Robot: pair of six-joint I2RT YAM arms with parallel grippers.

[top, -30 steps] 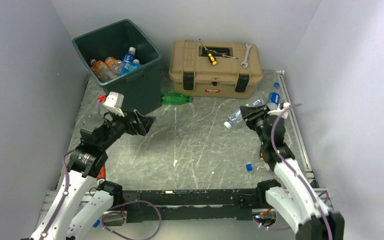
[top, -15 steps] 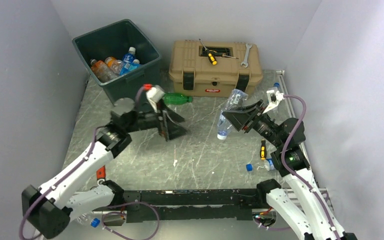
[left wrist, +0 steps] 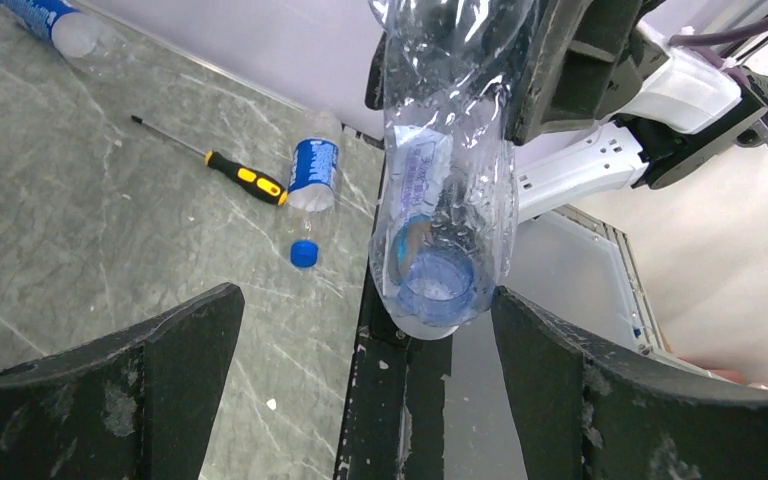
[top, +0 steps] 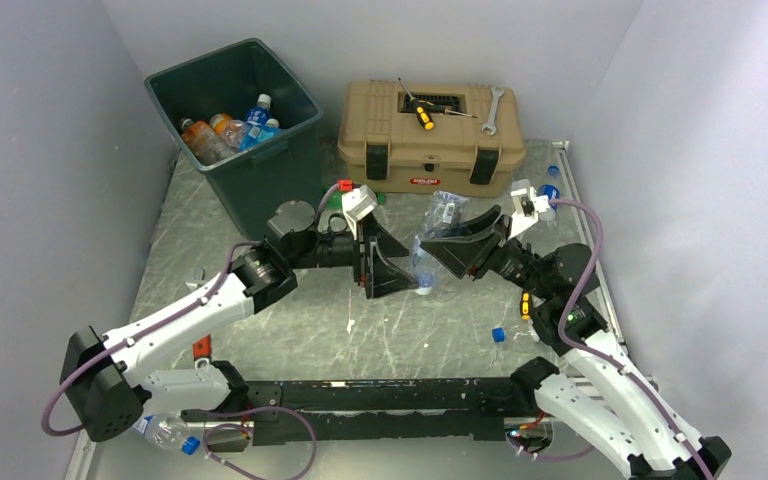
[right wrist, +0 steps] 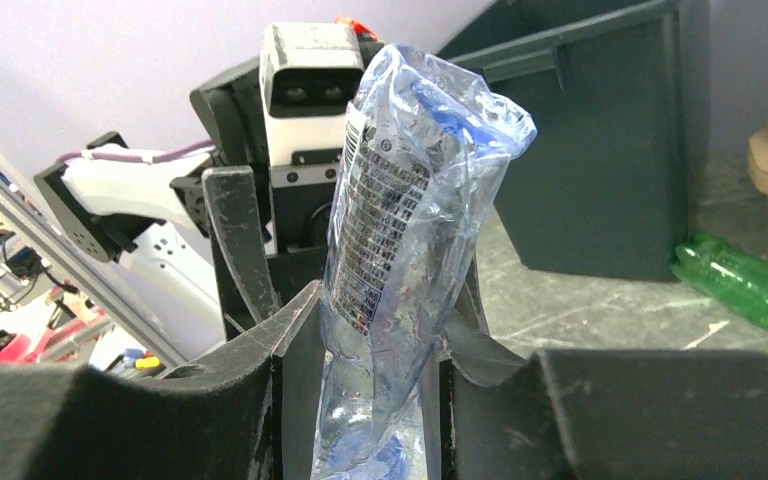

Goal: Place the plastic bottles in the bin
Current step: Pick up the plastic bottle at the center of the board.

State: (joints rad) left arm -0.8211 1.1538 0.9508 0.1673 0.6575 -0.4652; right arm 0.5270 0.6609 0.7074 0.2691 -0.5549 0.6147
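Note:
My right gripper (top: 448,252) is shut on a crushed clear bottle (top: 426,248) with a white cap and holds it above the table's middle. In the right wrist view (right wrist: 360,400) the bottle (right wrist: 410,190) stands up between the jaws. My left gripper (top: 390,262) is open and faces it; in the left wrist view (left wrist: 365,300) the bottle (left wrist: 447,200) hangs between the spread fingers, near the right one, untouched. The dark green bin (top: 290,135) at the back left holds several bottles (top: 230,130). A green bottle (right wrist: 750,280) lies beside the bin (right wrist: 600,150).
A tan toolbox (top: 430,140) with a screwdriver and a wrench on it stands at the back. Two blue-labelled bottles and a yellow-handled screwdriver (left wrist: 245,178) lie on the floor at the right. Another bottle (top: 165,432) lies by the left arm's base.
The right gripper lifted the clear bottle and carried it left to the middle. The left arm swung right from beside the bin, and its open jaws now face the bottle.

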